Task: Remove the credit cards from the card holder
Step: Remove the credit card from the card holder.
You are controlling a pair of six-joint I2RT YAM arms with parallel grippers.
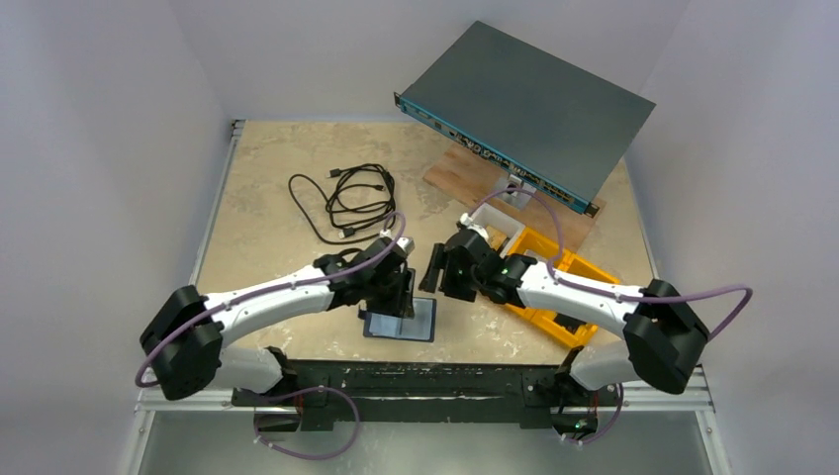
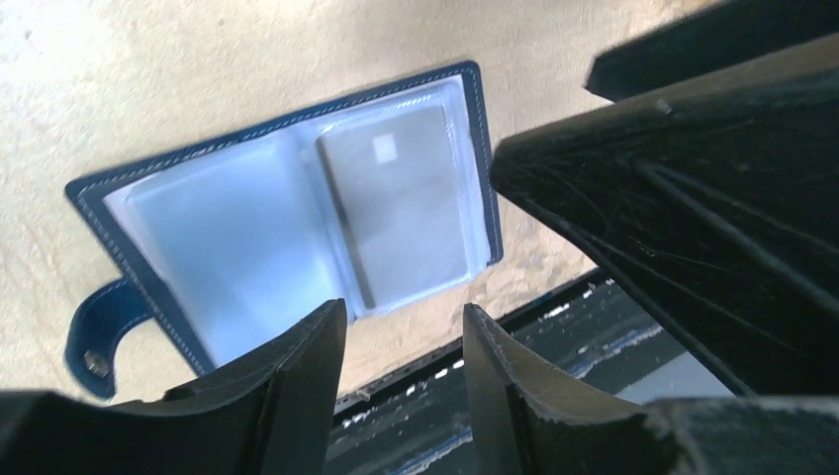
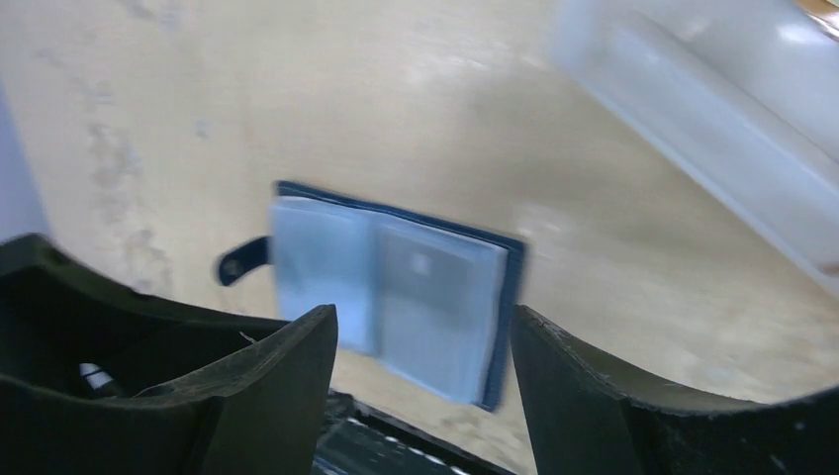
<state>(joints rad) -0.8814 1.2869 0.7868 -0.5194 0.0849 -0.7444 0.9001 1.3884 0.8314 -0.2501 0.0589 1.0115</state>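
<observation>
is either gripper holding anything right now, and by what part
Nothing is held. The left gripper and right gripper both stand open with nothing between their fingers; the card holder lies spread open on the table.

From above, the left gripper [image 1: 394, 295] hides the far left part of the card holder [image 1: 414, 322]. The right arm [image 1: 584, 292] covers part of the yellow bins [image 1: 539, 245].

The right wrist view is all smeared. The card [image 3: 435, 297] in the holder shows no words you can read. A pale shape [image 3: 712, 109] at the top right runs off the edge.

In the left wrist view the card sits behind cloudy plastic. The left pocket [image 2: 228, 247] is too milky to tell if a card is inside. A big black shape [image 2: 693, 198] is cut off on the right.
</observation>
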